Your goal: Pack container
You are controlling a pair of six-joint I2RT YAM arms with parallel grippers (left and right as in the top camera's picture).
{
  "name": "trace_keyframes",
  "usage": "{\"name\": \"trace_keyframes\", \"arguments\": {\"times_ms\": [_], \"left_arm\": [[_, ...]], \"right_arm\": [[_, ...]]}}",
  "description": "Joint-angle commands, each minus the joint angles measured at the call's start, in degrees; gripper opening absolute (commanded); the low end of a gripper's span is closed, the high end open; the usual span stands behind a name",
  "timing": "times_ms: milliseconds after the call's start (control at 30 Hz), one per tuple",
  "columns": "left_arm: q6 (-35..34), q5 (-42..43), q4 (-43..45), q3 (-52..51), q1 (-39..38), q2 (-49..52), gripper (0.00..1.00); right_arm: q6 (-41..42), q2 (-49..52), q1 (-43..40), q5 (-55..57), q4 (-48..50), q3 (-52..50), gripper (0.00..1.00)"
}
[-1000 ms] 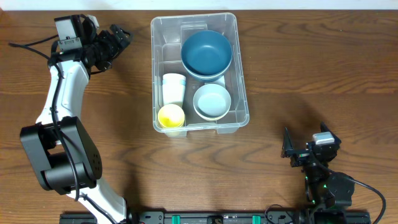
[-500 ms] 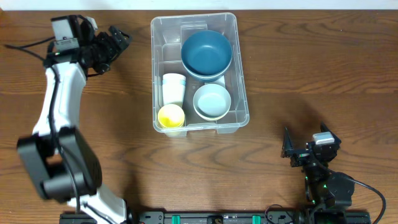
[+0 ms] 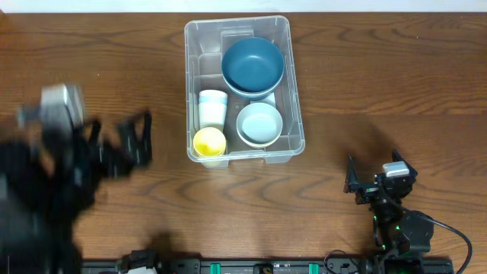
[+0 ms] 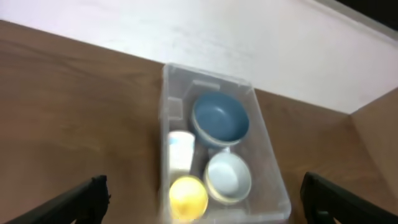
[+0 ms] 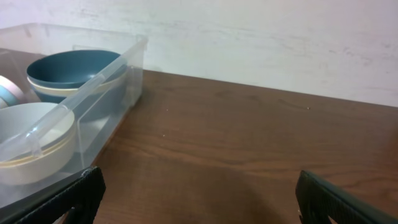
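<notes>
Left gripper [image 3: 135,141] swung back, blurred; container [image 3: 190,91] unmoved.

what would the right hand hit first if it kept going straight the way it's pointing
Nothing close, as far as I can tell: the right hand points low over the table toward the back wall. The container sits off to its left, outside that line.

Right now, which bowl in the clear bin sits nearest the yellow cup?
The pale blue-white bowl, beside the yellow cup at the near end of the container; the dark blue bowl sits at the far end.
</notes>
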Motion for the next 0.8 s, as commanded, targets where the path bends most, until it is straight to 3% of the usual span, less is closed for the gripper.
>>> {"name": "trace_keyframes", "arguments": {"times_ms": [0, 233, 433, 567, 767], "left_arm": [[2.7, -9.0, -3.4, -1.7, -2.9, -8.0, 0.98], [2.6, -10.1, -9.7, -9.2, -9.3, -28.1, 0.98], [2.7, -10.3, -7.3, -21.2, -10.4, -35.0, 0.98], [2.8, -12.5, 3.0, -33.0, -10.4, -36.0, 0.98], [10.0, -12.4, 30.3, -52.3, -10.4, -36.4, 0.98]], "right_arm": [[-0.3, -0.5, -0.3, 0.1, -0.2, 0.0, 0.99], [-0.3, -0.5, -0.3, 0.1, -0.2, 0.0, 0.99], [-0.3, -0.5, -0.3, 0.1, -0.2, 0.0, 0.99], [-0.3, -0.5, -0.3, 0.1, -0.2, 0.0, 0.99], [-0.3, -0.5, -0.3, 0.1, -0.2, 0.0, 0.99]]}}
